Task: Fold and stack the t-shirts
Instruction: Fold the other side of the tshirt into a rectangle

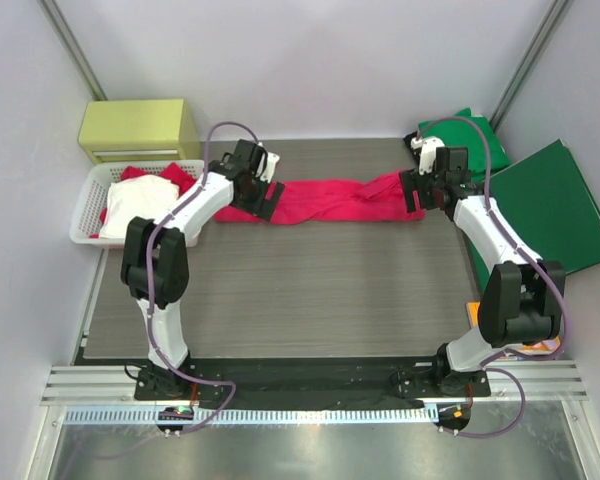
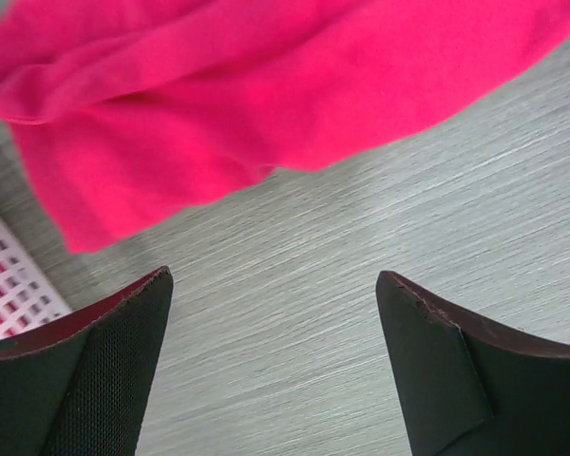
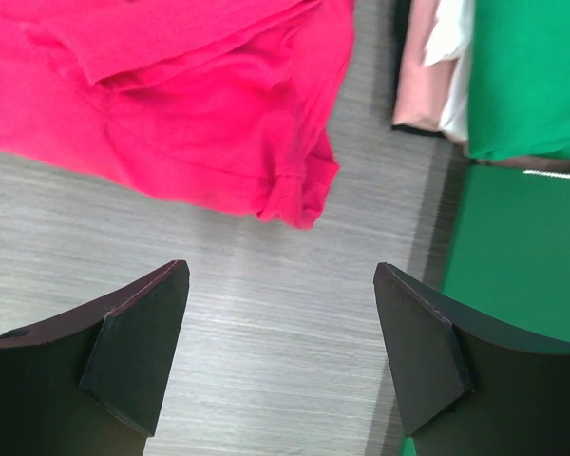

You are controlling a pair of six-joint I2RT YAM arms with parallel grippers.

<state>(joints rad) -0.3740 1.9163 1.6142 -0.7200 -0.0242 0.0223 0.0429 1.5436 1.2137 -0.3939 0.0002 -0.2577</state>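
A bright pinkish-red t-shirt (image 1: 325, 202) lies stretched in a rumpled band across the far part of the table. My left gripper (image 1: 268, 203) hovers at its left end, open, with bare table between the fingers; the cloth (image 2: 266, 104) lies just beyond the tips (image 2: 271, 275). At the shirt's right end my right gripper (image 1: 413, 195) is open too, and the sleeve end (image 3: 299, 195) sits just past its tips (image 3: 280, 268). A folded green t-shirt (image 3: 532, 76) rests on a pale beige-pink one (image 3: 423, 71) at the back right.
A white basket (image 1: 85, 215) at the left holds white and red cloth, its mesh wall (image 2: 9, 285) close to my left fingers. A yellow-green box (image 1: 138, 128) stands behind it. A flat dark-green folder (image 1: 555, 210) lies at the table's right edge.
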